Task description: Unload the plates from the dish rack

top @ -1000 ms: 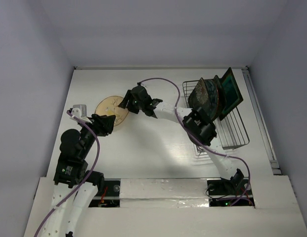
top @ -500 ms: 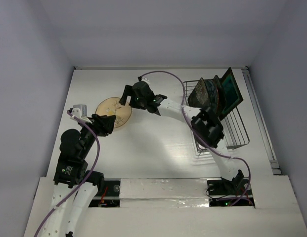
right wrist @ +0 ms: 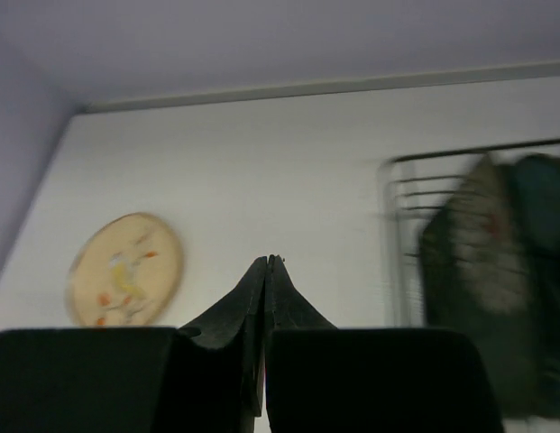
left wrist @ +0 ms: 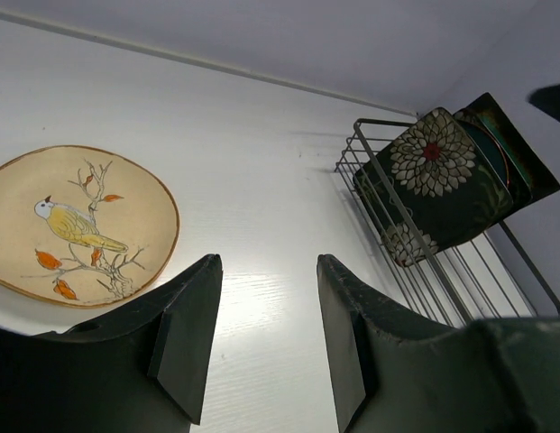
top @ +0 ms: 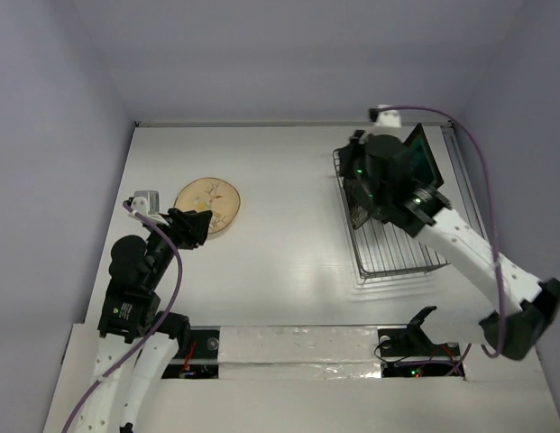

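Plates (left wrist: 433, 176), square and glossy, aslant in thin wire dish rack (top: 397, 245)

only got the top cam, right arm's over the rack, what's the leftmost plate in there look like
Observer: Left wrist view shows a dark square plate with a white, red-centred flower, leaning in the dish rack.
Operator: right jaws holding anything
Observer: No; the right wrist view shows them shut tip to tip, empty.
Operator: what's painted on the tan plate
Observer: A yellow bird on a twig with orange leaves.
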